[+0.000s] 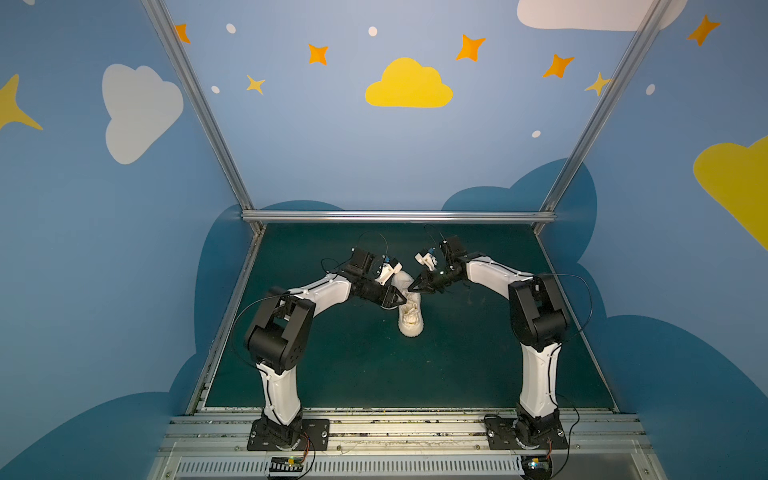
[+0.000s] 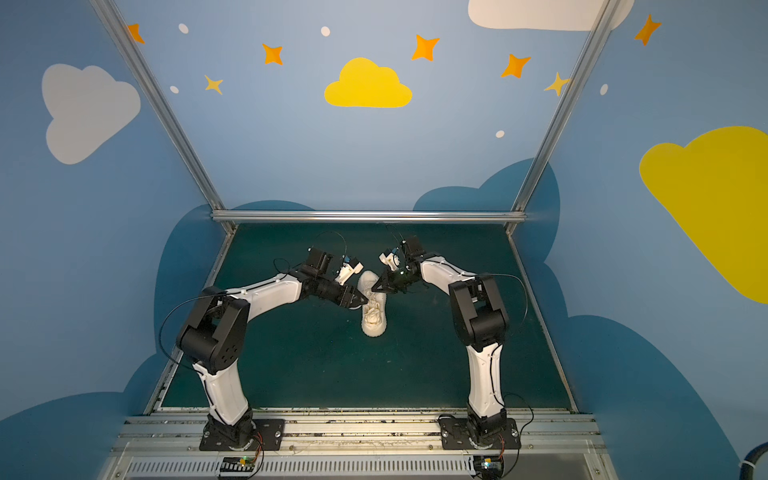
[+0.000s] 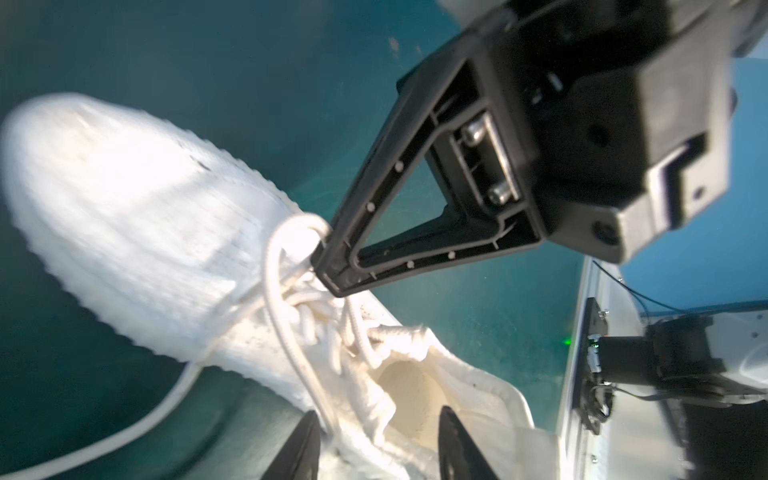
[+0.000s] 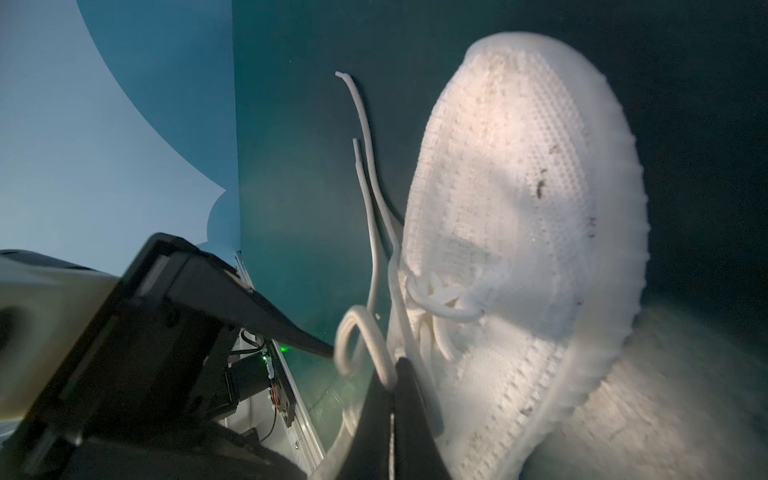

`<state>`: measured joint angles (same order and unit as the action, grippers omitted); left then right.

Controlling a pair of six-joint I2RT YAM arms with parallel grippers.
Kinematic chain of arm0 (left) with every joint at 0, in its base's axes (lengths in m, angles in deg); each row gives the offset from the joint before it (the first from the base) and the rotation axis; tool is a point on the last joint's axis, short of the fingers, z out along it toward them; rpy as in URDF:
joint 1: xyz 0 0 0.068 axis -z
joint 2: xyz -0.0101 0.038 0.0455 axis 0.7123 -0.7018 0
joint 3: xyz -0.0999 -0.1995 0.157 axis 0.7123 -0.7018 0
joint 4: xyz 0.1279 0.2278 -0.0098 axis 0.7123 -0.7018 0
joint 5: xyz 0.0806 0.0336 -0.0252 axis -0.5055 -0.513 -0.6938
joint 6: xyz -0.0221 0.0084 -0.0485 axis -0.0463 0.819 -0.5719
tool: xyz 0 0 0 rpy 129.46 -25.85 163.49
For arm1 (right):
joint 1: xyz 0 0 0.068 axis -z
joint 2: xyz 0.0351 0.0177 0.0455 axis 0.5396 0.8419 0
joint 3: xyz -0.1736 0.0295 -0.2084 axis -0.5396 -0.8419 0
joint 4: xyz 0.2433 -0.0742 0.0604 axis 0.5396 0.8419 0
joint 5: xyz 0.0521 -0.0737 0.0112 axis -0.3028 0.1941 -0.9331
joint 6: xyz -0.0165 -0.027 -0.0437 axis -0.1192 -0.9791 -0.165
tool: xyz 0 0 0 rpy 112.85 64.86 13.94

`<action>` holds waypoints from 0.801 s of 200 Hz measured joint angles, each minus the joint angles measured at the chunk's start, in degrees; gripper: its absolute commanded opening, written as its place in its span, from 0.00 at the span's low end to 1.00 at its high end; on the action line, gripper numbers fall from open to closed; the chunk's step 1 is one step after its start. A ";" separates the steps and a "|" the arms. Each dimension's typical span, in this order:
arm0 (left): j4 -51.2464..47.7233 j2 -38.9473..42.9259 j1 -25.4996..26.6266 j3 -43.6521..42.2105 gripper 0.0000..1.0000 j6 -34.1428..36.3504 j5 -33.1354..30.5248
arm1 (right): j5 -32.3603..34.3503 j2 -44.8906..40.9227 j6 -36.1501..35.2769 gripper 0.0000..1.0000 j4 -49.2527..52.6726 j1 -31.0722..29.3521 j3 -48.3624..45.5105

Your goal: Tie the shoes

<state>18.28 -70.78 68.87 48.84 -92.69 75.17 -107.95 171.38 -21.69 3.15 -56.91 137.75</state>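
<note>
An off-white knit shoe [image 1: 411, 322] [image 2: 375, 325] lies mid-mat, one end towards the back wall. My right gripper [image 1: 412, 288] [image 4: 395, 374] is shut on a loop of white lace [image 4: 353, 332] over the lacing; the left wrist view shows its tip [image 3: 328, 266] pinching that loop [image 3: 291, 232]. My left gripper [image 1: 401, 300] [image 3: 380, 446] stands open over the shoe's collar [image 3: 415, 386], one lace strand running beside a finger [image 3: 305, 449]. Two loose lace ends [image 4: 361, 124] trail on the mat beside the shoe [image 4: 519, 208].
The dark green mat [image 1: 353, 365] is walled by blue panels, with an aluminium rail [image 1: 395, 216] along the back. Both arm bases are bolted to the metal strip at the front edge [image 1: 395, 432].
</note>
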 measured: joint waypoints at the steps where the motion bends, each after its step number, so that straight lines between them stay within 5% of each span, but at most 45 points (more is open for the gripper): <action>1: -0.04 0.04 -0.11 0.02 0.51 0.11 0.00 | 0.00 0.00 0.00 0.00 0.02 0.00 0.02; 81: -1.44 0.00 -2.38 1.49 0.52 2.21 -0.28 | -0.37 0.02 0.00 0.14 1.53 0.11 1.62; 160: -6.91 -2.40 -2.78 7.78 0.52 9.18 -2.93 | -0.22 0.24 0.00 0.18 3.41 1.20 3.10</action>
<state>11.38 -73.19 66.09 56.62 -83.51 72.24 -108.17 171.62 -21.69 6.56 -55.71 140.85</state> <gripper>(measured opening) 0.520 0.172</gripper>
